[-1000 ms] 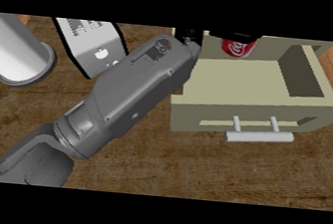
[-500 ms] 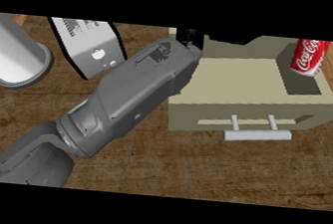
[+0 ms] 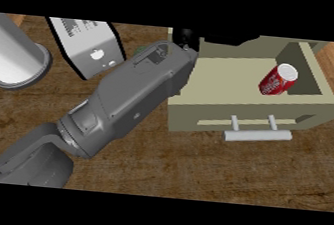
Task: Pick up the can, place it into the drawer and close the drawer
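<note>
Red can point(image 3: 278, 79) with white script, unreadable, white box point(image 3: 87, 45) with illegible print

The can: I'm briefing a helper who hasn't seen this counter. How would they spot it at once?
Find the beige open drawer at the right of the wooden counter. Inside it, against the right wall, stands the can, upright. It is the only red thing there, with white lettering and a pale round top.
</note>
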Controlling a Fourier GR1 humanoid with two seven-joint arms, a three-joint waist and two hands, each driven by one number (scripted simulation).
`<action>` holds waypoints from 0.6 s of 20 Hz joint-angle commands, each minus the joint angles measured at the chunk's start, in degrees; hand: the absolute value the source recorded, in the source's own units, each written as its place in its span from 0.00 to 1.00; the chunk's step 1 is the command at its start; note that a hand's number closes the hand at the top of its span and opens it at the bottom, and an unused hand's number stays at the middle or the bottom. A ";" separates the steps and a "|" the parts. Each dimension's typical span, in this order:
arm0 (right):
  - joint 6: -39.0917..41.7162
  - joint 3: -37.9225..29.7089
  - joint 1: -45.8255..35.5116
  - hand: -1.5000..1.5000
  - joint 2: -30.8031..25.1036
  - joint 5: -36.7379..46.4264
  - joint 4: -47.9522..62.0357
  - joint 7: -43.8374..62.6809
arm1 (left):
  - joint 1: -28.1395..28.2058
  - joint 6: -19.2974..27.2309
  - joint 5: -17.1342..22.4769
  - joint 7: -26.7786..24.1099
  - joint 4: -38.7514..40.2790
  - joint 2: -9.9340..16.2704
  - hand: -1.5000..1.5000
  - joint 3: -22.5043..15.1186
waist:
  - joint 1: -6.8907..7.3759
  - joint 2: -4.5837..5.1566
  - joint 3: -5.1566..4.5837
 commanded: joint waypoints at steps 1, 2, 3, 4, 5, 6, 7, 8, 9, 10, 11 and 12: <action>-0.34 -0.04 -2.49 0.00 -1.50 0.86 0.97 -0.19 | 0.76 3.32 2.47 -2.63 -1.94 -0.01 0.00 -1.60 | -0.45 0.09 0.01; -0.23 -0.27 -1.89 0.00 -1.30 0.80 -1.79 -0.45 | -0.40 0.11 2.57 -2.52 0.84 -0.01 0.00 0.34 | 0.10 0.04 -0.03; -0.87 -1.11 -3.66 0.00 -2.71 3.61 -2.43 -1.36 | 0.89 -0.06 2.75 -3.96 -0.65 -0.01 0.00 -0.65 | 0.03 0.15 -0.04; 0.68 -2.68 -4.25 0.00 -4.50 4.76 -3.51 -3.93 | -1.74 1.80 2.47 -2.66 0.45 -0.01 0.00 -0.61 | -0.67 0.18 0.00; 1.19 -3.76 -3.68 0.00 -6.14 5.86 -5.11 -3.81 | 1.17 0.83 3.69 -4.95 -1.47 -0.01 0.00 0.02 | -0.68 0.12 -0.06; 2.68 -2.17 -2.66 0.00 -4.49 10.01 -6.91 -5.59 | -1.18 -0.56 3.62 -2.85 -0.45 -0.01 0.00 0.52 | 0.38 -0.03 -0.06; 5.53 -2.60 -2.62 0.00 -5.06 11.95 -3.19 -9.10 | -0.49 -0.21 3.79 -4.28 -1.80 -0.01 0.00 0.63 | 1.29 -0.25 0.00; 4.18 -1.74 -5.78 0.00 -6.50 11.90 -3.82 -8.72 | 1.89 0.71 4.65 -6.87 -3.45 -0.01 0.00 -0.12 | 1.00 -0.03 -0.03; 4.57 -0.08 -5.97 0.00 -4.79 13.13 -4.35 -10.07 | -0.29 -0.17 4.78 -6.46 -1.34 -0.01 0.00 0.37 | 0.56 0.22 0.00; 4.51 -0.46 -6.47 0.00 -6.37 14.07 -4.93 -9.51 | 0.66 -1.33 4.49 -7.54 -1.38 -0.01 0.00 0.37 | 1.56 -0.05 -0.05; 3.82 -0.11 -7.48 0.00 -6.36 14.97 -5.40 -9.69 | -1.93 -1.65 4.94 -6.23 -0.94 -0.01 0.00 1.55 | 2.03 -0.20 -0.06; 5.59 1.09 -6.12 0.00 -4.51 17.77 -5.36 -12.42 | -0.20 0.59 5.57 -7.18 -2.81 -0.01 0.00 -0.61 | 1.11 -0.18 0.01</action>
